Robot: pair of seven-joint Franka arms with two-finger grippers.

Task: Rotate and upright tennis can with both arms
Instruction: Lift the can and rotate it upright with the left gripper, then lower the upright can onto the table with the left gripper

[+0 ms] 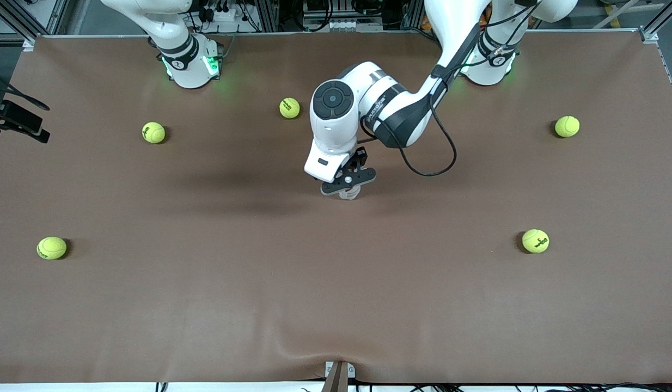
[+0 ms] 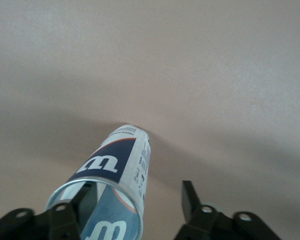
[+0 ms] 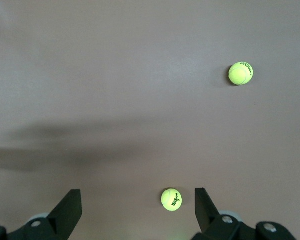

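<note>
1. The left gripper [image 2: 135, 205] has its fingers [image 2: 190, 197] spread wide, one inside the open mouth of the tennis can [image 2: 122, 162] and the other well clear of its outer wall, so neither pinches it
2. The tennis can stands upright on the brown table [image 1: 205, 305] near the table's middle, silver rim up, navy label with the white "W" facing the wrist camera
3. In the front view the left gripper [image 1: 348, 188] hangs directly over the can, hiding nearly all of it
4. The right gripper [image 3: 137, 207] has its fingers [image 3: 204, 205] spread apart, holding nothing; it waits high over the table with two tennis balls [image 3: 171, 199] below
</note>
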